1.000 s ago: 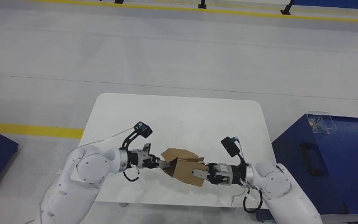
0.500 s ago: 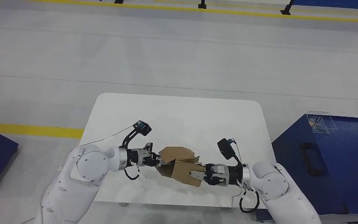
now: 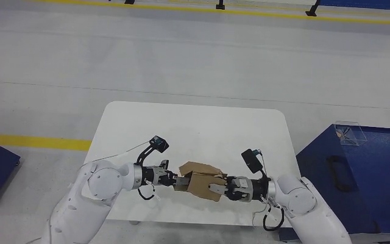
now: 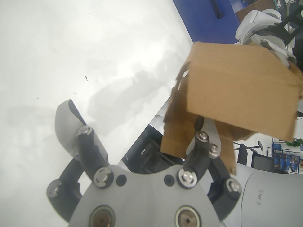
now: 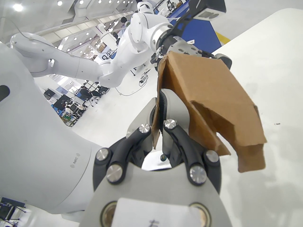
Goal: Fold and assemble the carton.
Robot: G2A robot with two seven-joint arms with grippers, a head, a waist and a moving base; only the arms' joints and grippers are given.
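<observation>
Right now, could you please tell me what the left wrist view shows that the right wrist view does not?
Left wrist view: the left gripper open, one finger free over the table, the other tucked against a flap of the carton; a blue cabinet beyond the table edge. Right wrist view: the right gripper shut on a thin edge of the carton wall. Both: the brown carton held between the arms, and the white table.

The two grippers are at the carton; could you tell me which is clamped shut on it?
The right gripper pinches a carton panel; the left gripper is spread open.
</observation>
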